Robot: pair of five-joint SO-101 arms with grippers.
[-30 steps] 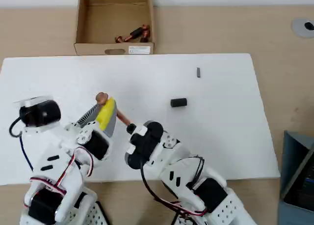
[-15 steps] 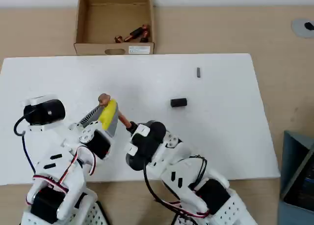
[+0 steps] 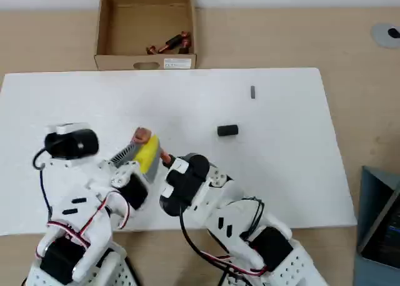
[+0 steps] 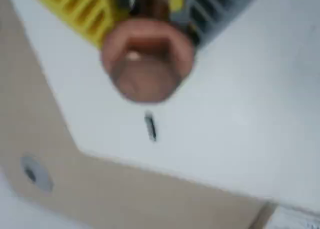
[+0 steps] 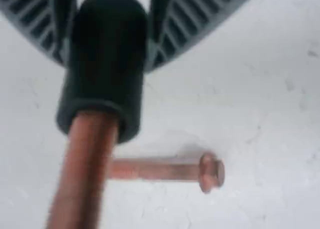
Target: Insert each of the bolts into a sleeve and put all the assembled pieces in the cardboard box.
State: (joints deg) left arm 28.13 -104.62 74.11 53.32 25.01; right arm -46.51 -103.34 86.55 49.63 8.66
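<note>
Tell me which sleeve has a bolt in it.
The sleeve in the right gripper: a copper bolt sits in its end. The other sleeve lies alone on the white mat.

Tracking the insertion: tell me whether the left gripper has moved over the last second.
Yes. The left gripper, holding the bolt, has shifted away from the cardboard box and nearer the loose black sleeve.

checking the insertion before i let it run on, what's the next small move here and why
Probably slide the sleeve, held in the right gripper, further along the bolt that the left gripper grips behind its head. The shaft's end sits in the sleeve's mouth, but a long bare stretch of shaft shows, so the piece does not look fully assembled yet.
</note>
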